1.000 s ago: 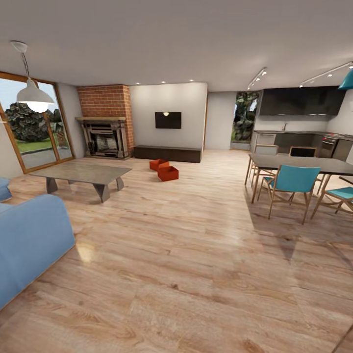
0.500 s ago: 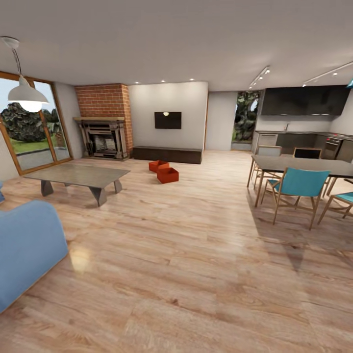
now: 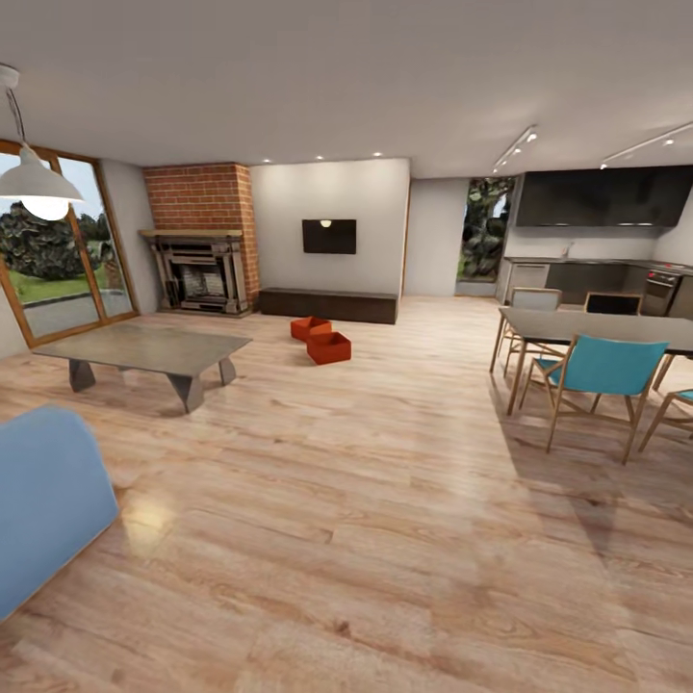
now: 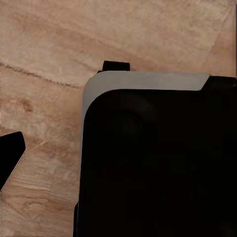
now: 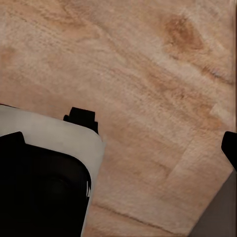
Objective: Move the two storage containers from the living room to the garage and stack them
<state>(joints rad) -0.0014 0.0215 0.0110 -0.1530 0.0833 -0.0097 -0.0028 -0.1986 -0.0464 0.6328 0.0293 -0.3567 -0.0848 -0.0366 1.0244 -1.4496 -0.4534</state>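
1. Open-plan home living room (image 3: 318, 250): red brick fireplace (image 3: 200, 241), with wall-mounted TV (image 3: 329, 236) and long low cabinet (image 3: 327, 305) beside the fireplace.
2. Light wood plank floor (image 3: 385, 500); glass doors (image 3: 53, 260), coffee table (image 3: 144, 348) and blue sofa (image 3: 43, 500) near the fireplace.
3. Dining table (image 3: 597, 327), teal chairs (image 3: 602, 371) and dark kitchen units (image 3: 597, 197) well apart from the fireplace.

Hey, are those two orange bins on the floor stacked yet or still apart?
Apart, not stacked. The nearer bin and farther bin both sit on the wood floor, side by side before the dark cabinet.
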